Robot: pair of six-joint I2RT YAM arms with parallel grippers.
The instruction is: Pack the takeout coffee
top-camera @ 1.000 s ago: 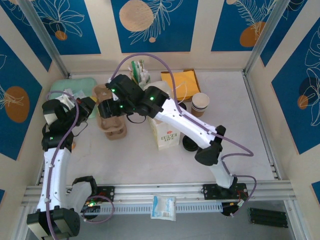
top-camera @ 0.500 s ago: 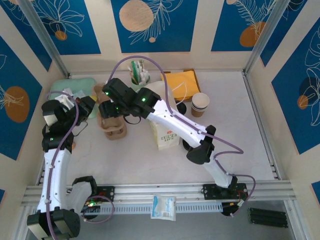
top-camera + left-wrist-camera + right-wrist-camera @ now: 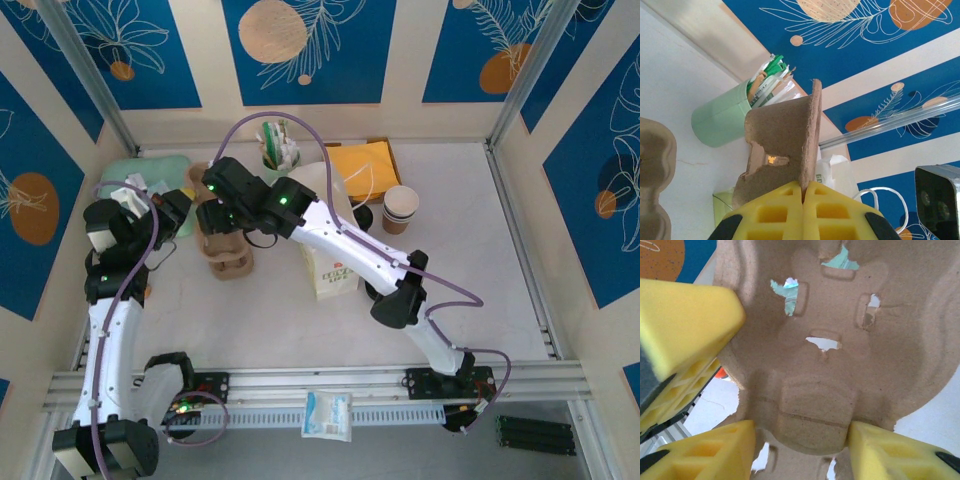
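Observation:
The takeout coffee (image 3: 400, 208), a paper cup with a white top and brown band, stands at the back right, far from both grippers. A brown pulp cup carrier (image 3: 226, 252) sits left of centre. My left gripper (image 3: 184, 214) is shut on the carrier's thin edge (image 3: 785, 145); in the left wrist view its yellow tips (image 3: 804, 187) are pressed together on the pulp. My right gripper (image 3: 216, 214) hangs over the carrier. In the right wrist view the gripper (image 3: 800, 435) has its pads on both sides of a raised pulp ridge (image 3: 815, 410).
A white paper bag (image 3: 330, 262) stands beside the carrier, under the right arm. A green cup of packets (image 3: 272, 150) and an orange envelope (image 3: 365, 165) lie at the back. Black lids (image 3: 378, 288) rest near the bag. A pale green item (image 3: 150, 172) sits far left.
The right arm has reached further left over the carrier and its jaws have narrowed onto the pulp ridge. The left arm has held still, gripping the carrier's edge.

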